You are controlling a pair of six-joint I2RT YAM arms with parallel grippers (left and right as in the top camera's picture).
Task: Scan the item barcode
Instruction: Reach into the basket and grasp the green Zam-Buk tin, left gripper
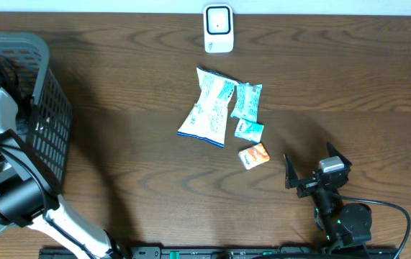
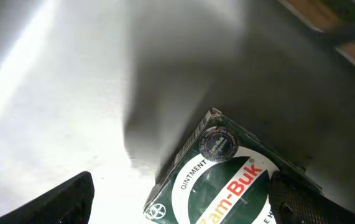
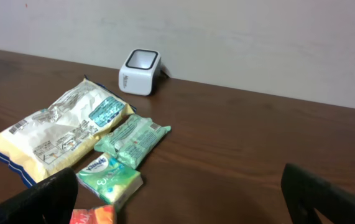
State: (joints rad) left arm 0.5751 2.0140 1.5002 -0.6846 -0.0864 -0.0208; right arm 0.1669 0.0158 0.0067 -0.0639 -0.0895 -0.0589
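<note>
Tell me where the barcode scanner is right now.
In the overhead view, the white scanner stands at the far edge of the table, near centre, just beyond the big snack bag.

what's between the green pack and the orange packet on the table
A small teal tissue pack sits between the green pack and the orange packet, clearest in the overhead view, also seen from the right wrist.

The green packet (image 2: 227, 180) reads "OINTMENT" and, partly cut off, "am-Buk".
</note>
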